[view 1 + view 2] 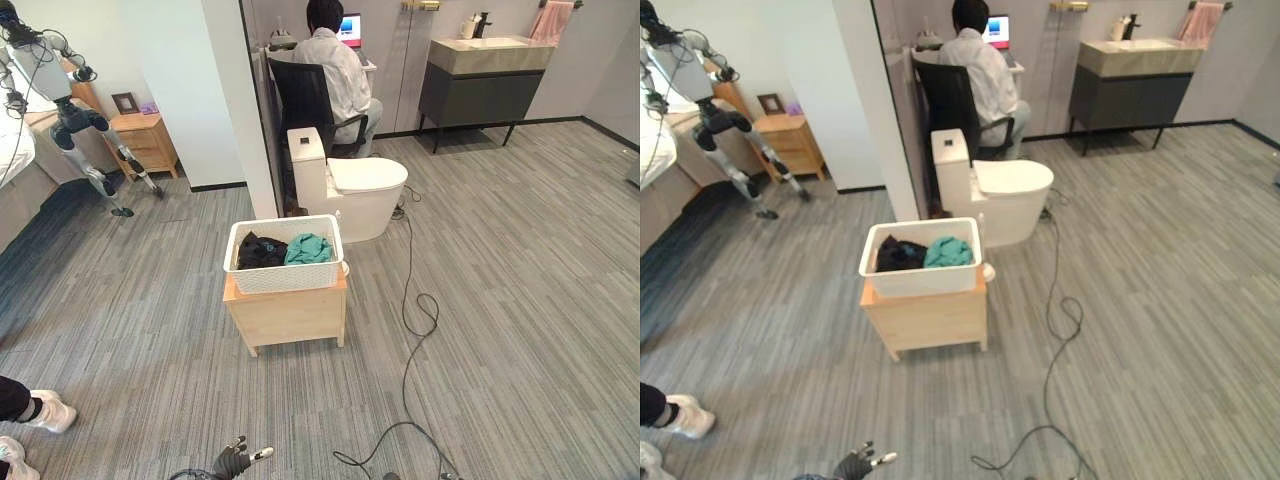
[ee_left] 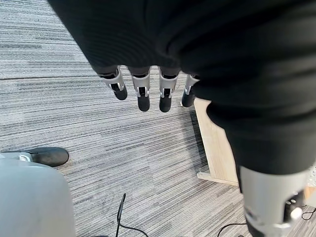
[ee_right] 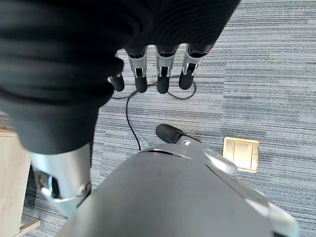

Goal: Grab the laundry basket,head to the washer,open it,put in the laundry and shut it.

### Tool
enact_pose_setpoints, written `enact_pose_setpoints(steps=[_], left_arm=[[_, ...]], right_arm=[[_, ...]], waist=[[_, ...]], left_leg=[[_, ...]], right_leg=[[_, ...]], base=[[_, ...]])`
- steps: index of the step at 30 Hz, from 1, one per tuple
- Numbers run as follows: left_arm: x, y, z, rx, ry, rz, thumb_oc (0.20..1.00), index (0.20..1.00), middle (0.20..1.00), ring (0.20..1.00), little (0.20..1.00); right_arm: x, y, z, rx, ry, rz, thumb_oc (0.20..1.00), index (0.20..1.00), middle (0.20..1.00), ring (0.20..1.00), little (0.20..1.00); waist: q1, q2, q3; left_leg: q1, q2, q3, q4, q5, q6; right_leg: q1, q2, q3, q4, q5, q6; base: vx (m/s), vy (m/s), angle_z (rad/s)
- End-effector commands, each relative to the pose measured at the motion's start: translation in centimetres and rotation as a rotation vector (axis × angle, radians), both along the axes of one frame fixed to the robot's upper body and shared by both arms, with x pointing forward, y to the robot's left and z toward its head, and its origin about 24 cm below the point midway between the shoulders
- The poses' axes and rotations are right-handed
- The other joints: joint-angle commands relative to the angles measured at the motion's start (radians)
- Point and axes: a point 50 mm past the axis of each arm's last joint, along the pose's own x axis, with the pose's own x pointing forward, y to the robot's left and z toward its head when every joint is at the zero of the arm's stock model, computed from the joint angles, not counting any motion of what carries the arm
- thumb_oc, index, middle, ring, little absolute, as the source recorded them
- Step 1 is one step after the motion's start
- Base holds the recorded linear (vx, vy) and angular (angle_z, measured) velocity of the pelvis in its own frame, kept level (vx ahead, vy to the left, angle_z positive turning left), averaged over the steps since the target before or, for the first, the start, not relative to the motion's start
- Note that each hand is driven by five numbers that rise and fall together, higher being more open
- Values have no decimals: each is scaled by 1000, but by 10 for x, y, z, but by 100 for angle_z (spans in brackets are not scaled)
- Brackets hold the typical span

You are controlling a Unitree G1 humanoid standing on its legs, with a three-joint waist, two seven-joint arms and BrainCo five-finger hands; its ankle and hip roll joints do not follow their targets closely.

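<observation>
I am at the very first step: getting to the laundry basket. The white basket sits on a small wooden stand, well ahead of my hands and a little to the right of my left hand. Inside it I see a dark piece of clothing and a green piece of clothing side by side. Nothing holds the basket yet.

My left hand hangs low, well above the floor, with its fingers straight and loose and nothing in them. In its own wrist view a leg of the wooden stand shows just past the fingers. My right hand hangs low too, fingers straight and relaxed, holding nothing, with striped floor and a black cable past it.

I think my next move is to walk closer, until the basket is right in front of both hands. Then I need to lift both hands up, one to each side of the basket, and grab its rim. I cannot see any washer from here, so I will have to look for it after I pick the basket up.

Behind the basket there is a toilet, and a person sits on a chair farther back. I should keep away from them.
</observation>
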Motion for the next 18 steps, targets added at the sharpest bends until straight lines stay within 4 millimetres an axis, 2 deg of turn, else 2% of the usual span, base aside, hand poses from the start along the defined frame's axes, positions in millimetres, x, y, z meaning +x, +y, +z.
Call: enact_pose_setpoints(steps=[1,10,18], left_arm=[[10,18,4,29,-22,43,1000,1000,1000,1000,1000],[3,24,2,38,7,89,1000,1000,1000,1000,1000],[5,29,4,58,-9,106,1000,1000,1000,1000,1000]], right_arm=[[0,3,-2,1,29,32,1000,1000,1000,1000,1000],[-1,6,-2,12,25,28,1000,1000,1000,1000,1000],[1,8,-2,19,12,29,1000,1000,1000,1000,1000]], waist=[[-4,-72,17],[-6,-74,18],[-6,-79,18]], left_leg=[[-70,-37,-77,-49,75,-46],[-68,-32,-74,-49,75,-45],[-70,-28,-74,-49,78,-48]], right_leg=[[132,-14,-54,9,-130,37],[133,-10,-47,9,-132,34],[136,-6,-49,9,-137,32]], base=[[0,0,0],[0,0,0],[0,0,0]])
